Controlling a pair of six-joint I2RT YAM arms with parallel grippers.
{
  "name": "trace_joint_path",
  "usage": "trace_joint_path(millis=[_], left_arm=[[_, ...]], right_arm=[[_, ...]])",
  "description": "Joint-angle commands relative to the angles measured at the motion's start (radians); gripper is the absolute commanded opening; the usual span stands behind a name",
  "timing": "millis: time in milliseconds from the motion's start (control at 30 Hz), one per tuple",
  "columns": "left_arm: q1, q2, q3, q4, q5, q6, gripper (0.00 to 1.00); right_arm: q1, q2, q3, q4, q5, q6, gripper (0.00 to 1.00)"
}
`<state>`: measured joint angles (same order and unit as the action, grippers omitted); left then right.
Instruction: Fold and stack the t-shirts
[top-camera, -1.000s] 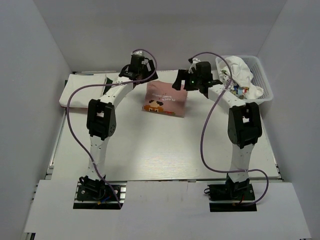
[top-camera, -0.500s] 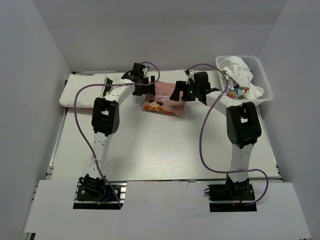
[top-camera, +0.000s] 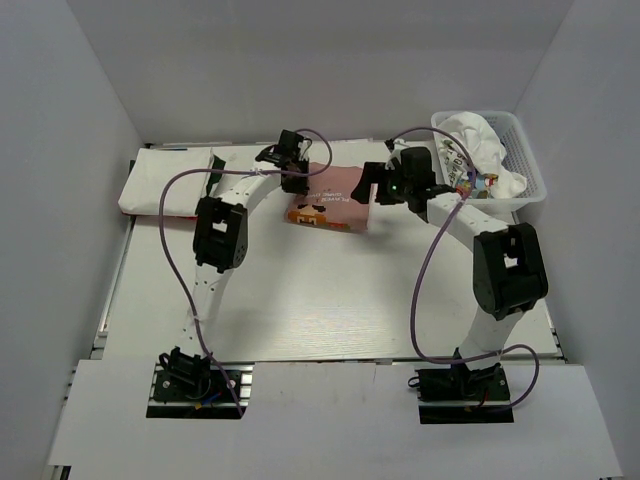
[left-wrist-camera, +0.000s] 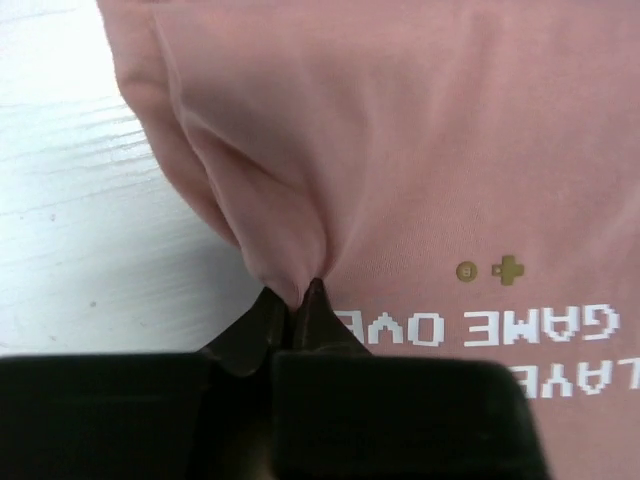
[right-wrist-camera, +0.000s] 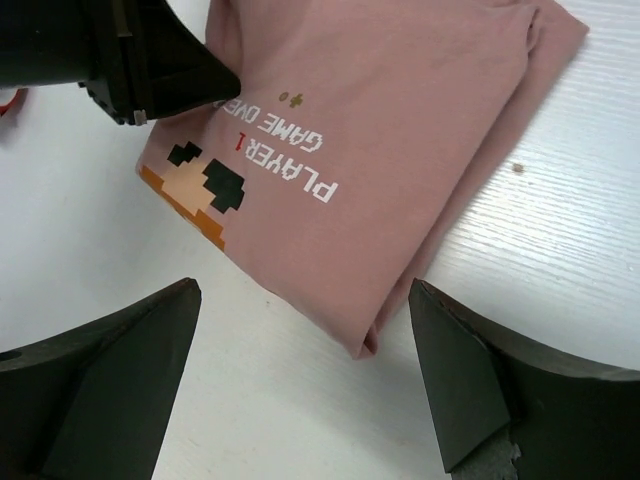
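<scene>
A dusty-pink t-shirt (top-camera: 330, 200) with an orange pixel print and white lettering lies folded at the back middle of the table. My left gripper (top-camera: 300, 172) is down at its far left edge. In the left wrist view it (left-wrist-camera: 300, 292) is shut on a pinched-up ridge of the pink cloth (left-wrist-camera: 420, 150). My right gripper (top-camera: 368, 192) hovers open over the shirt's right side. In the right wrist view its fingers (right-wrist-camera: 303, 300) straddle the folded corner of the pink shirt (right-wrist-camera: 370, 150) without touching it, and the left gripper (right-wrist-camera: 160, 75) shows at the top left.
A folded white t-shirt (top-camera: 165, 180) lies at the back left of the table. At the back right stands a white lattice basket (top-camera: 530, 150) with crumpled white t-shirts (top-camera: 480, 145) in it. Grey walls close in the back and both sides.
My left gripper has come down onto the pink shirt's left edge and shut on the cloth. The right arm has swung toward the shirt's right corner, still open.
</scene>
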<state>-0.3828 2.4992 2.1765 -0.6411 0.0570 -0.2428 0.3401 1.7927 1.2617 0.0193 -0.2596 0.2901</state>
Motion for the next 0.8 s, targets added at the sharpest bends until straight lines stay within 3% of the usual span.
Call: trace_joint_path(millis=[0,100,133,200,267,400,500,767], left_arm=[[-0.011,0.09,0.028,-0.095,-0.086,0.031,0.0],[-0.011,0.064,0.08,-0.131,-0.233,0.063,0.0],[-0.011,0.037,0.08,-0.14,-0.343,0.085,0.0],[-0.011,-0.047,0.013,-0.105,-0.502,0.15,0.0],[-0.011,-0.216,-0.159,0.037,-0.566,0.21,0.0],[0.021,-0.405,-0.308,0.124,-0.508,0.336,0.0],[0.021,-0.494,-0.375,0.164,-0.597,0.445,0.0],[0.113,-0.591,-0.425,0.158,-0.614,0.531,0.0]], right_arm=[[-0.007,-0.032,-0.031,0.044,0.056,0.004,0.9],[-0.012,-0.065,-0.059,0.045,0.095,-0.008,0.9],[-0.012,-0.069,-0.082,0.048,0.106,-0.015,0.9],[-0.01,-0.085,-0.1,0.051,0.19,-0.028,0.9],[-0.004,-0.099,-0.133,0.048,0.224,-0.022,0.9],[-0.01,-0.162,-0.228,0.094,0.322,-0.012,0.9],[-0.01,-0.214,-0.266,0.113,0.359,-0.005,0.9],[-0.007,-0.315,-0.344,0.119,0.384,-0.009,0.9]])
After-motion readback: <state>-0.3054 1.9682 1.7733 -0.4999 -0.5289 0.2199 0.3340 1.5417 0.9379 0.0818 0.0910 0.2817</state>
